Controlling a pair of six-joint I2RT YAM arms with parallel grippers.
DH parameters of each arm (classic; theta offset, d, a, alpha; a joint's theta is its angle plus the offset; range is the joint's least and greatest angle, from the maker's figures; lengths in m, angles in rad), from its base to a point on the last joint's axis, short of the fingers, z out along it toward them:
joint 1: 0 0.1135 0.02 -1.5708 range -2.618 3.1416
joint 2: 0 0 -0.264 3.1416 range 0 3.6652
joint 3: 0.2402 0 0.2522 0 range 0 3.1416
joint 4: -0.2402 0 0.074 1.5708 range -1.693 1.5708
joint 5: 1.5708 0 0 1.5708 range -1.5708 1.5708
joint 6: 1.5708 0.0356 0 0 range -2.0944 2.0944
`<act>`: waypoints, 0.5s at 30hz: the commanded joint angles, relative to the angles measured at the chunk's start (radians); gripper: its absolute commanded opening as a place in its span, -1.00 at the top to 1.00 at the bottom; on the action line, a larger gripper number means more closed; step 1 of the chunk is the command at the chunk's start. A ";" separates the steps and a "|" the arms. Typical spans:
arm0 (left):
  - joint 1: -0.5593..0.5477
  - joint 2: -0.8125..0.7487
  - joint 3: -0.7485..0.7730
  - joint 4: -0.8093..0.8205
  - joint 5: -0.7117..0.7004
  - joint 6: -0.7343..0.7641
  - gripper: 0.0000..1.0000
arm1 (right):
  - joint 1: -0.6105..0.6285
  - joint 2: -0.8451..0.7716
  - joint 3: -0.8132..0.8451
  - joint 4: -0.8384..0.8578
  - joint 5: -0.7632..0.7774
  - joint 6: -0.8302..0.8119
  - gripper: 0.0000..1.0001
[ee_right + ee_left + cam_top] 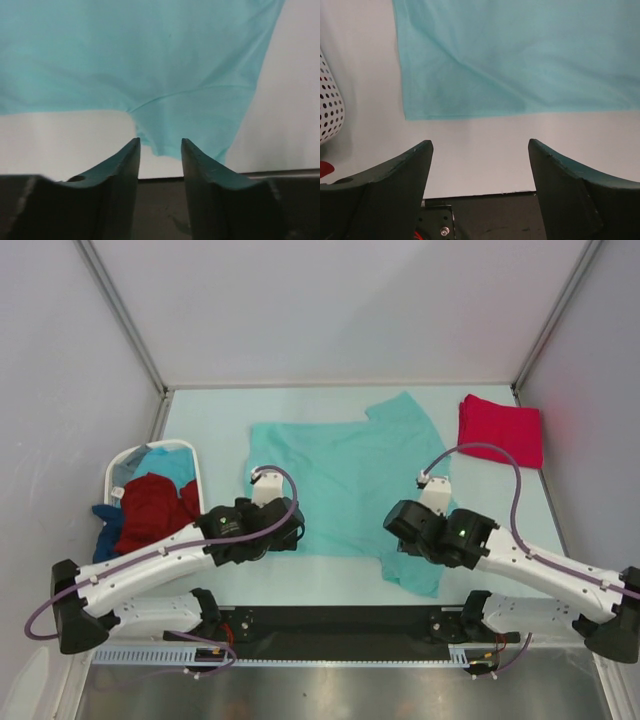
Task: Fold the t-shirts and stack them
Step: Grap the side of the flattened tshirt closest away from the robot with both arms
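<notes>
A light teal t-shirt (340, 475) lies spread flat in the middle of the table. My left gripper (285, 537) hovers at its near left corner. In the left wrist view that gripper (480, 150) stands open, with bare table between its fingers and the shirt's corner (520, 55) just beyond them. My right gripper (405, 540) is over the near right sleeve. In the right wrist view its jaws (161, 145) stand narrowly apart, and the sleeve's edge (165, 125) reaches to the fingertips without being pinched. A folded pinkish-red t-shirt (500, 428) lies at the back right.
A white perforated basket (118, 472) stands at the left, also visible as the basket (330, 100) in the left wrist view. It holds a dark red shirt (150, 505) and a blue one (170, 468). A black rail (340, 620) runs along the table's near edge.
</notes>
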 commanded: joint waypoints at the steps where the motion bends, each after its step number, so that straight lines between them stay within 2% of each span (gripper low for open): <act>1: -0.018 -0.001 -0.028 -0.032 0.002 -0.075 -0.74 | 0.089 0.060 -0.015 -0.059 0.045 0.205 -0.04; 2: -0.018 0.000 -0.030 -0.032 -0.002 -0.078 -0.84 | 0.093 0.070 -0.019 -0.055 0.042 0.217 -0.11; 5: -0.018 0.018 -0.027 -0.021 -0.033 -0.074 -0.89 | 0.093 0.118 -0.044 -0.006 0.041 0.229 -0.14; 10: -0.010 0.039 -0.033 0.006 -0.036 -0.072 -0.90 | 0.044 0.170 -0.120 0.111 -0.030 0.228 0.01; 15: 0.024 -0.020 -0.103 0.039 0.018 -0.095 -0.90 | 0.040 0.143 -0.183 0.117 -0.059 0.269 0.11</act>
